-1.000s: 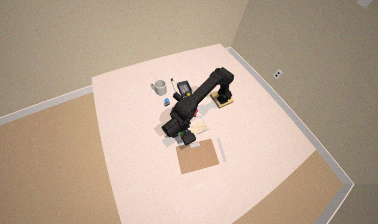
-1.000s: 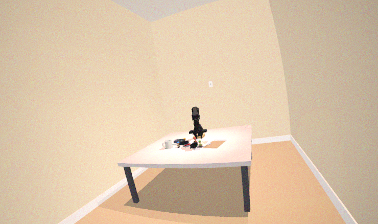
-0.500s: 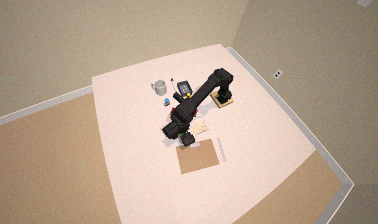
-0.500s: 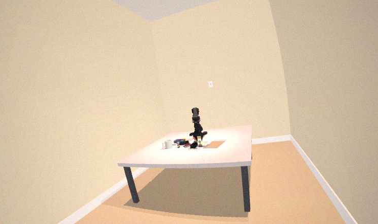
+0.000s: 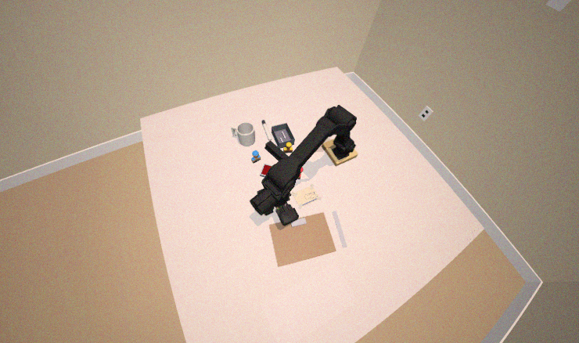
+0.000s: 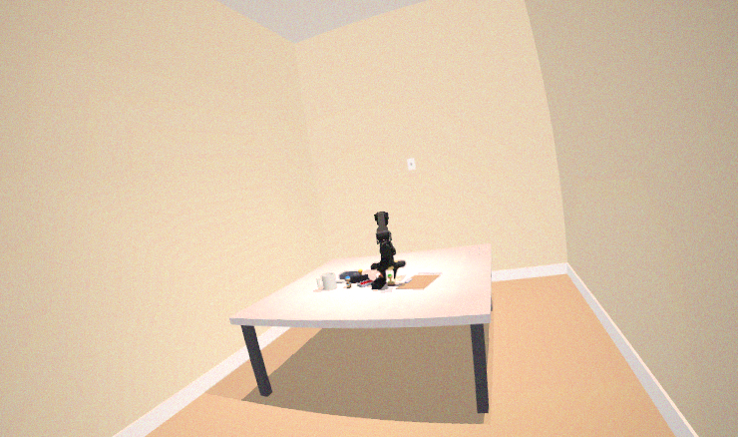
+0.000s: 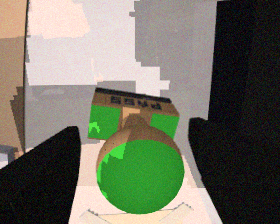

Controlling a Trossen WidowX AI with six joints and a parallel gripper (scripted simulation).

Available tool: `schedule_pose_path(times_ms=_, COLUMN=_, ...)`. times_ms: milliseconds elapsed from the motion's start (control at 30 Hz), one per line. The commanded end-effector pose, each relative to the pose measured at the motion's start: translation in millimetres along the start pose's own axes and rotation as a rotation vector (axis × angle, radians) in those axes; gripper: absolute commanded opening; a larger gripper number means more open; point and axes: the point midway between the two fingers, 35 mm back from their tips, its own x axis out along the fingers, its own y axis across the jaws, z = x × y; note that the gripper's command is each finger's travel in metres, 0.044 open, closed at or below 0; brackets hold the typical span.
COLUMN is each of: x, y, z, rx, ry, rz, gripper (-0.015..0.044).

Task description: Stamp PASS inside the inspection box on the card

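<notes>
Your gripper [image 7: 140, 163] hangs over the green stamp [image 7: 139, 163], fingers half-spread at nine and three, gripping nothing. The stamp stands upright on the table, beside the card [image 5: 307, 195], off a corner of the mat [image 5: 302, 240], knob up for grasping.

The top view looks down at a slant from high above the pale pink square table [image 5: 223, 272]. The exterior view stands far off near table height, facing a room corner. The wrist view looks down between the black gripper fingers, very close. All three share the table top.
</notes>
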Motion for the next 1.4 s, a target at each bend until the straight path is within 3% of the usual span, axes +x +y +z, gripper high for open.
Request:
schedule_pose_path(times_ms=0, x=8.0, y=0.1, z=-1.9, rx=0.003, ry=0.005, rz=0.002, gripper=0.0228)
schedule_pose_path(times_ms=133, x=9.0, y=0.0, z=-2.1, rx=0.003, ry=0.005, rz=0.002, gripper=0.0228)
schedule_pose_path(times_ms=833, x=6.3, y=-0.3, z=-1.2, rx=0.000, ry=0.003, rz=-0.001, gripper=0.0088)
schedule_pose_path(times_ms=967, x=5.1, y=-0.3, z=-1.0, rx=0.000, ry=0.003, rz=-0.001, gripper=0.0000)
schedule_pose_path(times_ms=1367, x=-0.7, y=-0.1, z=-0.4, rx=0.000, ry=0.003, rz=-0.001, gripper=0.0000)
